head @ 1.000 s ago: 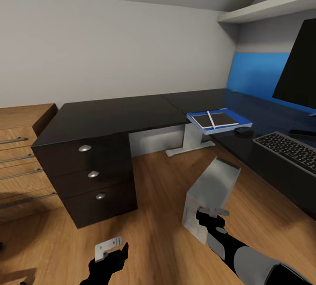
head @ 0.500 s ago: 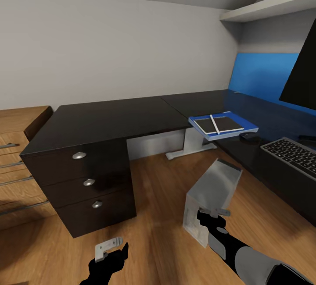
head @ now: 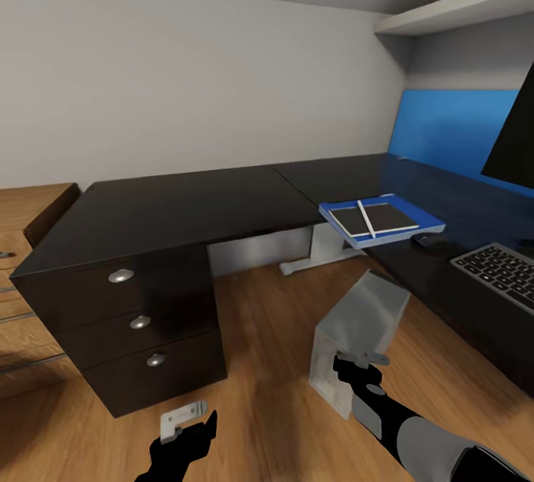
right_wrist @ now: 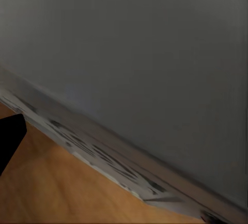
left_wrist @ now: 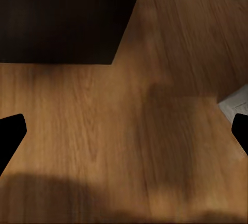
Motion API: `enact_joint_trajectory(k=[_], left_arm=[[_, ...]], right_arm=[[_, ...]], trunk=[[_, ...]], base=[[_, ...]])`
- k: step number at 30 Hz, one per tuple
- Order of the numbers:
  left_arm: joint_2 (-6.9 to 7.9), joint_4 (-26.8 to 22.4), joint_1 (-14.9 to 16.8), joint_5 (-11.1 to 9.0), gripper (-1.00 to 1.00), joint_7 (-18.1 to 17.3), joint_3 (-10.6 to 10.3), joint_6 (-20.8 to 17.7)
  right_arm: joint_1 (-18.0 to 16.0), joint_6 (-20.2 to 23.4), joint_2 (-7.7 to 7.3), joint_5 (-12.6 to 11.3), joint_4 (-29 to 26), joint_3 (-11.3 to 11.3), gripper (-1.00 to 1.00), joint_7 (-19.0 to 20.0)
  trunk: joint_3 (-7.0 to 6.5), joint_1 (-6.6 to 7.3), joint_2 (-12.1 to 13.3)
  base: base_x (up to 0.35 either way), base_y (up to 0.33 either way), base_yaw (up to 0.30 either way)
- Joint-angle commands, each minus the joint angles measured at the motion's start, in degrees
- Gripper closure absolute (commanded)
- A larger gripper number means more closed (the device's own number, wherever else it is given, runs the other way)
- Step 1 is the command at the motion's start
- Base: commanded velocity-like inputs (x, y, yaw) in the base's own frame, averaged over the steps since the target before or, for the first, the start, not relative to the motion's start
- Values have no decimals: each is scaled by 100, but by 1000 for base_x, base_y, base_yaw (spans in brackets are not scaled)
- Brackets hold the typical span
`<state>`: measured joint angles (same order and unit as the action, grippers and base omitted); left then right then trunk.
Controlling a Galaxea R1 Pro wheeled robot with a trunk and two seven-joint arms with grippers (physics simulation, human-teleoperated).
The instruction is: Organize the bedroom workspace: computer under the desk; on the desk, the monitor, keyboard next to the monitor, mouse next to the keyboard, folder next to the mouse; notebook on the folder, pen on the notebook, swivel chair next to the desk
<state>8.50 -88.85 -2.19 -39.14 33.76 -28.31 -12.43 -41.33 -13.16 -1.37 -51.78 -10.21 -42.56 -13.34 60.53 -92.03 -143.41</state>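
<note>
The right pincer is clamped on the tilted computer, held above the floor short of the surface, while the left pincer hangs spread and empty; so slight a hold may let the heavy case slip or swing into the surface edge.

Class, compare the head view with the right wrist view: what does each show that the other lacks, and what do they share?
Head view: the desk with three knobbed drawers, the folder carrying the notebook and pen, the mouse, keyboard and monitor.
Right wrist view: a close look at the computer's lower front edge.
Shared: the computer at the right gripper, and the wood floor.
</note>
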Motion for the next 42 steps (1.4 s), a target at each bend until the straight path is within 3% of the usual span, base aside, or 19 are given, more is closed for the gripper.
enact_joint_trajectory(k=[1,42], left_arm=[[5,-11,1,-27,-100,36,-8,-18],[2,-10,1,-32,-100,34,-8,-23]], right_arm=[[-3,-11,-3,-8,-16,-50,-100,-28],[0,-11,-3,-8,-16,-42,-100,-28]], trunk=[[4,0,-2],[4,0,-2]], base=[[85,-32,0],[94,-2,0]])
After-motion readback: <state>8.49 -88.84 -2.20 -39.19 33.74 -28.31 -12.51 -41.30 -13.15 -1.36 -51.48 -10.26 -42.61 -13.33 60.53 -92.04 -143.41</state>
